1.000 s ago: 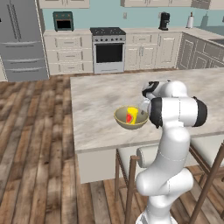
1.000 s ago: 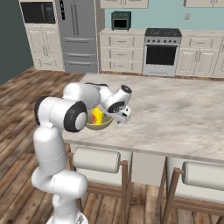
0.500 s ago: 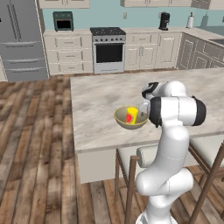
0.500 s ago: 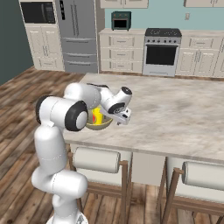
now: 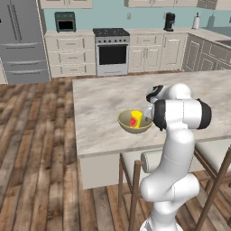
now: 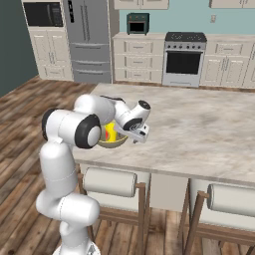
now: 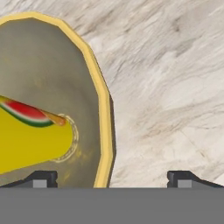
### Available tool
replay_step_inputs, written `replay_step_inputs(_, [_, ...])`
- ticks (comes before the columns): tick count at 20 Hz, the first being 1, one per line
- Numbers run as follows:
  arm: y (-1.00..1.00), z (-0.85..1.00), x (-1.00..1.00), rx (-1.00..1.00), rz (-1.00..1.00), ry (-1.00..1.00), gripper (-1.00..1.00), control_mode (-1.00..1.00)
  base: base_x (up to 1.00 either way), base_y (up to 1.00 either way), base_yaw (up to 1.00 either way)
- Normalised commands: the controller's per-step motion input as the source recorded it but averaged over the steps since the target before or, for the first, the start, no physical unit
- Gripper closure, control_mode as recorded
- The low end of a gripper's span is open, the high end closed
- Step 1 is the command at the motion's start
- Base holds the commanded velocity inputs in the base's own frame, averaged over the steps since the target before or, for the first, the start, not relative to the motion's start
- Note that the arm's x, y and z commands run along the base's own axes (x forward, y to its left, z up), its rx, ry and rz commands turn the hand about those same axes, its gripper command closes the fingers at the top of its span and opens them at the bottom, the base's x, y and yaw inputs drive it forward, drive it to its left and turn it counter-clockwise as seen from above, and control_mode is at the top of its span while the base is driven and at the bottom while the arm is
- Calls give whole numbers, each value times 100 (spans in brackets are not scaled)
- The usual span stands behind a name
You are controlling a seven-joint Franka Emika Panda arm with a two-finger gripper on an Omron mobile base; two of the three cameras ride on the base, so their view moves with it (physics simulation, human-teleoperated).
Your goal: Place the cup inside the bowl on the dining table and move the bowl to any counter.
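Here, in the left base view, the bowl [image 5: 134, 122] is sitting near the bench's [image 5: 103, 99] front edge with the cup [image 5: 136, 119] standing inside. In the right base view, the end effector [image 6: 133, 133] is hovering at the bowl's [image 6: 112, 141] rim. In the hand view, spread fingertips [image 7: 42, 178] are straddling the rim, pinching nothing.
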Motion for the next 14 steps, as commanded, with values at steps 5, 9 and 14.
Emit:
replay_step_inputs(5, [0, -3, 0, 0, 3, 0, -100, -100, 0, 0, 0])
replay_step_inputs(9, [0, -4, 0, 0, 3, 0, -100, -100, 0, 0, 0])
replay_step_inputs(14, [0, -5, 0, 0, 3, 0, -100, -100, 0, 0, 0])
